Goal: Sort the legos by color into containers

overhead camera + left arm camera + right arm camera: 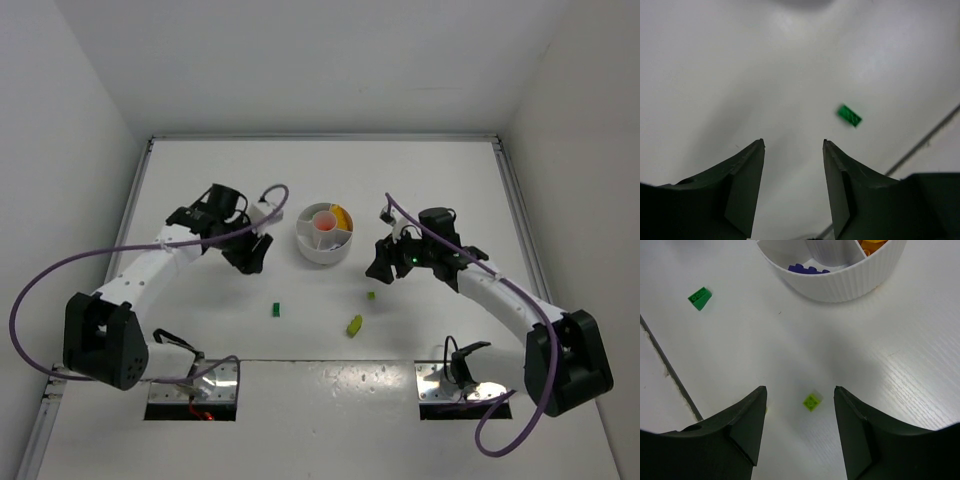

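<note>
Lime brick (812, 401) lies on the table (890, 365) low in the right wrist frame, between the parted, empty jaws of the right gripper (800, 388), the nearer arm. Left gripper (793, 142), partly open and empty, has the green brick (849, 115) up-right of it.

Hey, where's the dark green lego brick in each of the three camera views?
Top external: green brick low centre-left, just above the table seam.
Left wrist: green brick right of centre, up-left of the seam.
Right wrist: green brick upper left, right of the seam.
Shared landmark: that dark seam, close by the brick in all three.
</note>
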